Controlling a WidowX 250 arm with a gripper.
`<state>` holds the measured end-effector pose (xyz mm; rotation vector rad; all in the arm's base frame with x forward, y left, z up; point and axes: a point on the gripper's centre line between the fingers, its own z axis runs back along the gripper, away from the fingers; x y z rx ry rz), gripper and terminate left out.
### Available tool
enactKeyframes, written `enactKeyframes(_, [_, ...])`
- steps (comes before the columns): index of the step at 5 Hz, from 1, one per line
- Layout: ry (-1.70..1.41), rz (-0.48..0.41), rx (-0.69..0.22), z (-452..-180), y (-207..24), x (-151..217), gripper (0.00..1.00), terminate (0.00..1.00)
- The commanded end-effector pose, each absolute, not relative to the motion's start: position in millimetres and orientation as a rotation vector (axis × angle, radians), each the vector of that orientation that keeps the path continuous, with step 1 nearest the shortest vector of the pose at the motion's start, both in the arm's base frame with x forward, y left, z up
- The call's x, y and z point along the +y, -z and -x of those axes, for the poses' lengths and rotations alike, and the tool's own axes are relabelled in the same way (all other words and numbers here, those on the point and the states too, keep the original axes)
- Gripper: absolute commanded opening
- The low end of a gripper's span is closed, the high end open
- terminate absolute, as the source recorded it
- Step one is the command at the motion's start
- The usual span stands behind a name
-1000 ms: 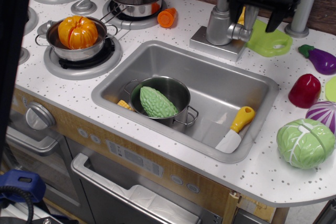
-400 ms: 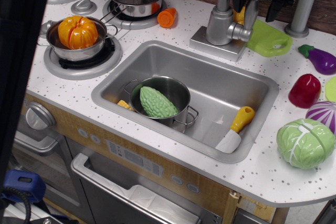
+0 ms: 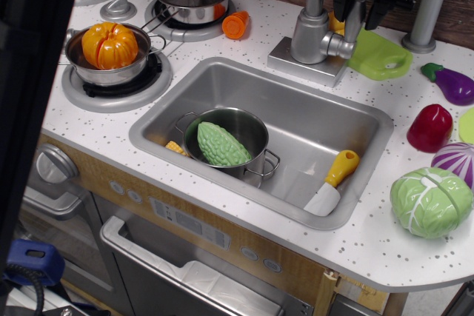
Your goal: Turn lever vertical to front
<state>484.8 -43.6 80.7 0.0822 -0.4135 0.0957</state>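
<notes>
The lever [image 3: 341, 45] is a short silver-grey rod standing upright at the right side of the grey faucet column [image 3: 309, 33], which stands on a square base plate [image 3: 295, 59] behind the sink. My black gripper [image 3: 362, 20] hangs around the lever's tip, by the far edge of a green cutting board [image 3: 381, 55]. Its fingers [image 3: 353, 18] point down with a gap between them and hold nothing. They do not touch the lever. The upper part of the gripper is cut off by the top edge.
The sink [image 3: 337, 120] holds a steel pot [image 3: 255, 127] with a green gourd [image 3: 221, 144] and a yellow-handled knife [image 3: 333, 183]. A tall grey post [image 3: 428, 5], eggplant [image 3: 453, 84], red pepper [image 3: 429, 128] and cabbage [image 3: 431, 202] are right. Pots sit on the stove left.
My gripper has risen and shifted slightly left, still around the lever's tip, and its fingers now stand closer together. The lever has not moved.
</notes>
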Motion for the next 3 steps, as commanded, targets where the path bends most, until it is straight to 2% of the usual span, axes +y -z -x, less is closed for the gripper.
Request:
enactKeyframes(1, [-0.168,-0.058,-0.43,-469.2,-102.4,-60.6,0.0,0.0])
enactKeyframes(3, [-0.185,-0.015,-0.303,-459.8,-92.0,-66.8,0.0,0.0])
